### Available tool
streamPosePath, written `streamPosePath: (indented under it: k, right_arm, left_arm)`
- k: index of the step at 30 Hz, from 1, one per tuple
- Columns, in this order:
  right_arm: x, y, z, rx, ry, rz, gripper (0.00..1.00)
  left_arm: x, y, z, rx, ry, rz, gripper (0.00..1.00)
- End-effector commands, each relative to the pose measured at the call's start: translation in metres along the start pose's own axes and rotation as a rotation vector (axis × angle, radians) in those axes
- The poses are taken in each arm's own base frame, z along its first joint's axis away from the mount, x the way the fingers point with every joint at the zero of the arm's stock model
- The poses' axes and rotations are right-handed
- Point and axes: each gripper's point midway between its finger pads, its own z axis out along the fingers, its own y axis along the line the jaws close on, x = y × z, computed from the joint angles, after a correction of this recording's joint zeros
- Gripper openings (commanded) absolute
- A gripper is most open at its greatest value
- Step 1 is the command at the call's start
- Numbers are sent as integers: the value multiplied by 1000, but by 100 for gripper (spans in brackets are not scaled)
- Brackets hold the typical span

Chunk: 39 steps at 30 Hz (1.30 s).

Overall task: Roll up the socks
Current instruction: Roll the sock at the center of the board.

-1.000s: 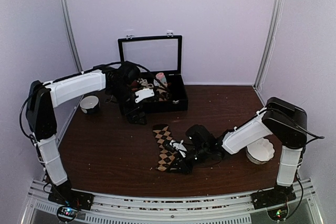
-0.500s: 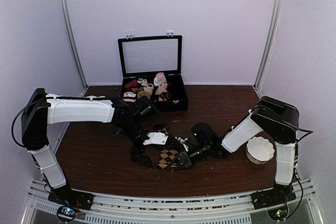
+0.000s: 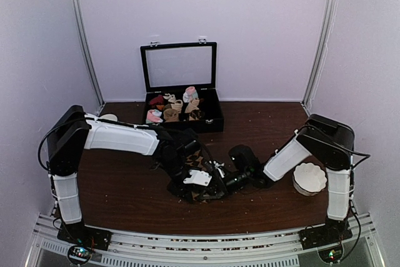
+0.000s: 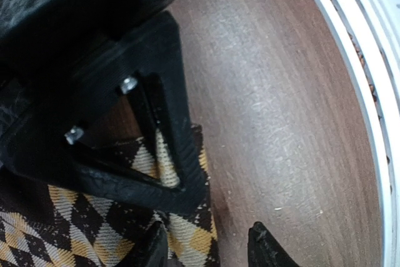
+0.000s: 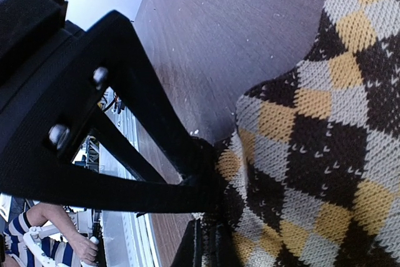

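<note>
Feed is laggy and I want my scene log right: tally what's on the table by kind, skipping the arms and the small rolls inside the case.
Argyle socks: 1 bundle, layers not separable
White bowls: 2, one at right, one at far left, partly hidden
Black case, lid open: 1
Total: 4

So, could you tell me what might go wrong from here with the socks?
1. In the top view, the left fingers and right fingers crowd together over the socks, so they might collide.
2. The right fingers meet the socks only at the fabric's edge, so the socks may slip free when pulled.
</note>
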Motion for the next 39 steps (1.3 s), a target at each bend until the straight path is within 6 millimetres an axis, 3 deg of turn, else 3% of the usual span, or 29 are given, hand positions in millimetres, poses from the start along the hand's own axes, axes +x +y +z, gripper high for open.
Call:
streamPosePath:
  k: [1, 6, 11, 15, 17, 21, 28, 33, 34, 36, 39]
  right_arm:
    - [89, -91, -18, 297, 185, 310, 0]
    - [88, -90, -20, 304, 183, 297, 0]
    - [82, -83, -21, 286, 163, 283, 0]
    - [79, -80, -22, 286, 156, 271, 1]
    - [76, -79, -24, 293, 142, 262, 13]
    - [76, -77, -29, 319, 131, 245, 32]
    - [83, -78, -45, 393, 110, 221, 39]
    - [94, -82, -79, 553, 69, 177, 48]
    - [96, -83, -86, 587, 58, 170, 53]
    - [100, -83, -99, 629, 37, 162, 97]
    - [104, -83, -109, 660, 5, 156, 100]
  left_arm:
    - [-2, 9, -1, -43, 6, 6, 45]
    - [1, 11, 6, -32, 17, -20, 42]
    - [9, 9, 19, 12, 52, -65, 28]
    - [20, 10, 27, 31, 108, -94, 9]
    - [24, 9, 30, 49, 124, -107, 0]
    - [23, 3, 29, 103, 120, -135, 0]
    - [33, 4, 29, 147, 140, -179, 0]
    - [40, 5, 28, 184, 142, -223, 0]
    - [41, 7, 27, 191, 140, -236, 0]
    - [44, 10, 26, 202, 151, -262, 0]
    - [48, 11, 27, 227, 159, -294, 0]
